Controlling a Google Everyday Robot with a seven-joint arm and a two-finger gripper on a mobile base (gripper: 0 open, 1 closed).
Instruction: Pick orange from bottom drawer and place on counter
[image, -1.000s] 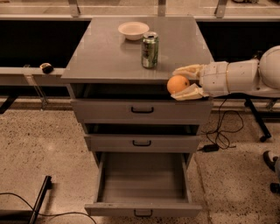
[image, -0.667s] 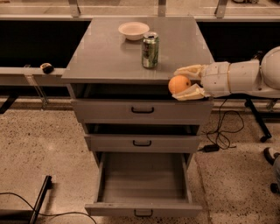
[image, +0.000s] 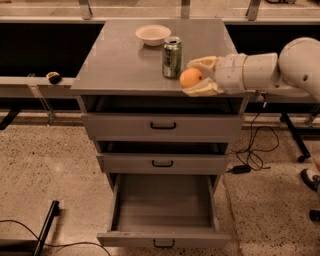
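Note:
The orange (image: 190, 78) sits between the pale fingers of my gripper (image: 196, 76), which is shut on it from the right. It is held just above the front right part of the grey counter (image: 120, 60), right beside a green soda can (image: 172, 50). The white arm (image: 270, 70) reaches in from the right edge. The bottom drawer (image: 162, 212) is pulled wide open below, and its flat interior holds nothing that I can see.
A pale round bowl (image: 153, 34) stands at the back of the counter behind the can. The two upper drawers (image: 162, 125) are slightly ajar. Cables (image: 255, 150) lie on the speckled floor to the right, and a dark bar (image: 45, 227) at the lower left.
The gripper has carried the orange up and a little left, from in front of the counter's edge to over the counter beside the can.

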